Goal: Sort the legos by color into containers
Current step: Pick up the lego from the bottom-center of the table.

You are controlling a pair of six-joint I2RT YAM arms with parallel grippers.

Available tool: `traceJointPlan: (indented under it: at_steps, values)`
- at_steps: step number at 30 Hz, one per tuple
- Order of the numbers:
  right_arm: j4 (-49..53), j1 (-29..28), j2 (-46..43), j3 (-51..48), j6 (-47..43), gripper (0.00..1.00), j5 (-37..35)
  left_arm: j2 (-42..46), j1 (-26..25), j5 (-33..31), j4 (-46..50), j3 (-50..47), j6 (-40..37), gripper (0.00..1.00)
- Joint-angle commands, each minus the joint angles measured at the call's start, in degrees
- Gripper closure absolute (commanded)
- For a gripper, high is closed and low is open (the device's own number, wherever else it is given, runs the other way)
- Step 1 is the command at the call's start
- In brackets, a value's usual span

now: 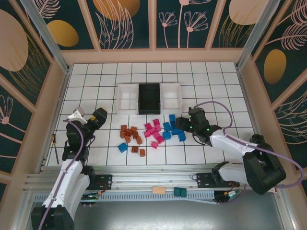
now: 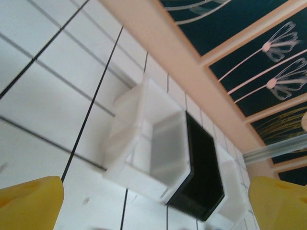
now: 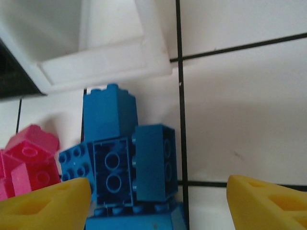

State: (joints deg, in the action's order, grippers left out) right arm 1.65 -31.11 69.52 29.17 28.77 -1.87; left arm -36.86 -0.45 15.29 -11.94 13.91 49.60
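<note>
- At the centre of the overhead view, small hard plastic toy bricks lie on the white tiled table (image 1: 96, 76) in three loose clusters. Brown-orange bricks (image 1: 130, 136) are on the left, magenta-pink bricks (image 1: 153, 132) in the middle and blue bricks (image 1: 172, 129) on the right. A stray blue brick (image 1: 123, 147) sits at the lower left of the brown ones.
- I judge these bricks light, rigid and smooth-sided, so they are likely to slip. I would pinch one across two flat side walls, not the studs. Many touch their neighbours, so a grasp may drag others along.
- My count is rough: about ten brown-orange, about nine magenta-pink and about seven blue. Some are partly hidden.
- Just above the bricks are three joined rectangular bins: a left translucent white bin (image 1: 118, 99), a black bin (image 1: 149, 85) and a right translucent white bin (image 1: 181, 98).
- The right gripper (image 1: 182, 123) is at the blue cluster. Its yellow fingers (image 3: 45, 206) are spread wide and grip nothing.
- The left gripper (image 1: 100, 115), at mid-left, is also spread wide and holds nothing.
</note>
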Motion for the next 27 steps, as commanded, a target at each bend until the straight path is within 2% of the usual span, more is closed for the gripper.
traceJointPlan:
  at_steps: [1, 5, 10, 15, 22, 27]
  values:
    - [6.0, -2.5, -1.7, -0.3, 1.0, 0.26, -1.4, -0.2, -0.4, 3.9, 0.8, -0.3, -0.7, 0.01]
    - [9.3, -3.8, -4.1, -1.1, 1.2, 0.28, -2.2, -1.6, -2.4, 2.4, 1.7, 0.8, -1.9, 0.01]
    - [11.1, -4.9, -4.0, -1.7, 0.7, 0.32, -1.1, -8.4, -9.6, -2.2, 1.5, 3.5, -4.0, 0.01]
    - [10.8, -5.9, -1.8, -1.7, -0.1, 0.34, -0.4, -8.7, -10.1, -1.4, 0.6, 4.9, -4.0, 0.01]
    - [8.9, -6.0, 2.9, -1.3, -1.0, 0.43, 0.2, -9.4, -10.1, -1.3, 3.7, 7.3, -6.1, 0.01]
    - [8.6, -6.0, 3.4, -1.3, -1.4, 0.54, 0.5, -9.9, -10.1, -1.2, 3.5, 7.6, -6.0, 0.01]
